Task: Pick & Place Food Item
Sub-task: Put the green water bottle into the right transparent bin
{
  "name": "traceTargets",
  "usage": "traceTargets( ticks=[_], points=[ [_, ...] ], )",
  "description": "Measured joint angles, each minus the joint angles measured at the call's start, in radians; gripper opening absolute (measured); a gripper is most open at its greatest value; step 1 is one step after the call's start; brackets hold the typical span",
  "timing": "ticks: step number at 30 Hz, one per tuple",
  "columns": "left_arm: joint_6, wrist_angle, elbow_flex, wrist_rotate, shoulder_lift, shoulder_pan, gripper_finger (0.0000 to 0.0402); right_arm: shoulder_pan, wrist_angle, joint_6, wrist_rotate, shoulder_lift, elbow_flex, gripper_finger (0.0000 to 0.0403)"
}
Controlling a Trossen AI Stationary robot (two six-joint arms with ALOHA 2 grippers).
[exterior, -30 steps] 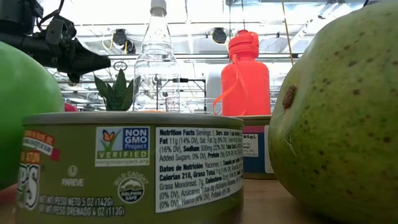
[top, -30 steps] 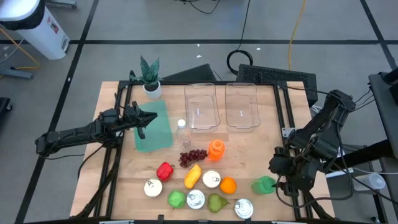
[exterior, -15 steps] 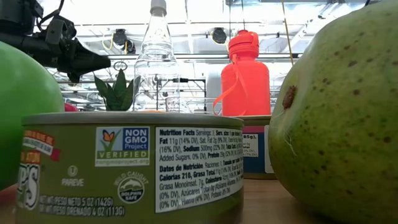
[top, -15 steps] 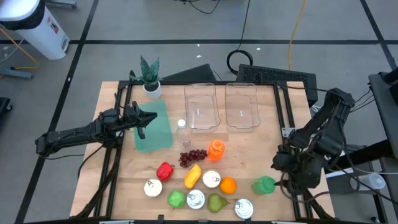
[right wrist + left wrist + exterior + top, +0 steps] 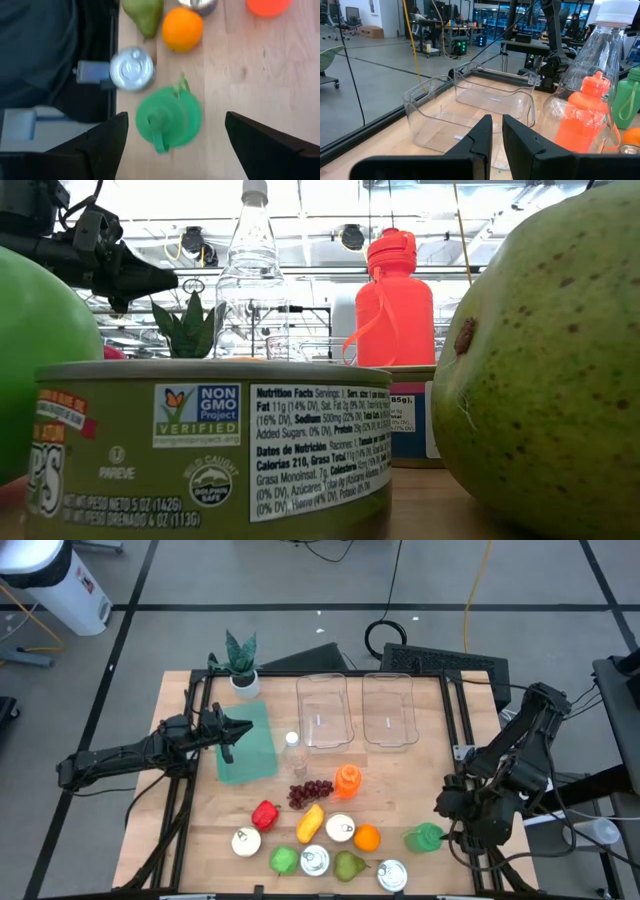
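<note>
plant (image 5: 240, 658): far left corner of surface (image 5: 420, 790) | green mat (image 5: 247, 743): flat, just in front of plant | keyboard (image 5: 440, 662): beyond far edge, right side | cable coil (image 5: 385, 636): on floor beside keyboard | white bin (image 5: 55, 585): on floor, far left, well apart from surface

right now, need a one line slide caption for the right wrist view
Open right end effector poised directly above a green bottle, with an orange, pear and silver can nearby on the wooden table.
</note>
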Motion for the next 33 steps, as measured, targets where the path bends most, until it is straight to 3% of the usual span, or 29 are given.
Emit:
traceTargets(
  ticks=[8,19,33],
  points=[
    [0.001,0.000,0.000,0.000,0.000,0.000,0.0050,0.000,0.015,0.000,0.058,0.000,-0.032,0.0330],
    [0.001,0.000,0.000,-0.001,0.000,0.000,0.0050,0.000,0.097,0.008,-0.015,-0.012,-0.146,0.0379],
    [0.001,0.000,0.000,-0.001,0.000,0.000,0.0050,-0.036,0.067,-0.052,0.032,-0.014,-0.150,0.0380]
  ],
)
